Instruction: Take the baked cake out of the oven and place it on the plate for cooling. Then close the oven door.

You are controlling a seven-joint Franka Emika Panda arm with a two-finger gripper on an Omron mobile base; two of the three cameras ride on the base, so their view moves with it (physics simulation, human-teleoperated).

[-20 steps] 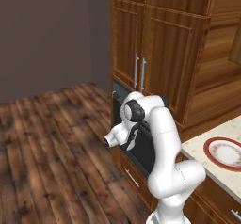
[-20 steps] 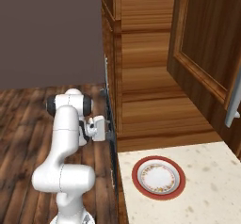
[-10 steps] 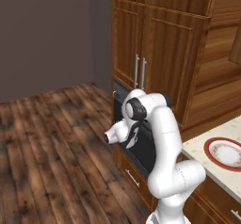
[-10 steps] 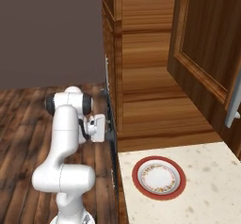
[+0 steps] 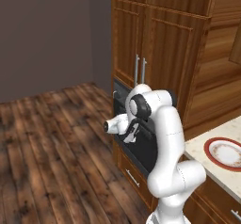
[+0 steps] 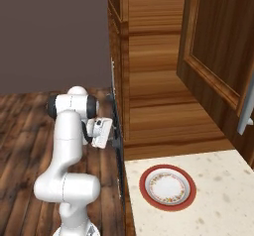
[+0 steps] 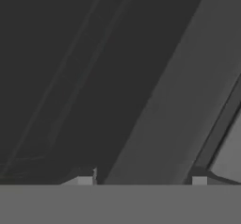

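Observation:
The oven (image 5: pixel 123 92) is set into the wooden cabinet wall, and its dark grey oven door (image 5: pixel 146 148) stands upright and closed. My gripper (image 5: pixel 131 132) (image 6: pixel 114 135) (image 7: pixel 141 178) is pressed up to the door front. In the hand view a lighter grey bar, the door handle (image 7: pixel 179 86), runs diagonally between my two fingertips (image 7: pixel 84 177) and fills the gap between them. The plate (image 5: pixel 228 153) (image 6: pixel 167 187), white with a red-brown rim, lies bare on the pale counter to the right. The baked cake is hidden.
Tall wooden cabinets with silver handles (image 5: pixel 139 69) rise above the oven. A drawer (image 5: pixel 132 177) sits under the oven. A cabinet door (image 6: pixel 218 51) hangs open above the speckled counter (image 6: pixel 218 215). Wooden floor (image 5: pixel 52 143) stretches to the left.
The hand has shifted only slightly at the door front. The oven door stands closed as before.

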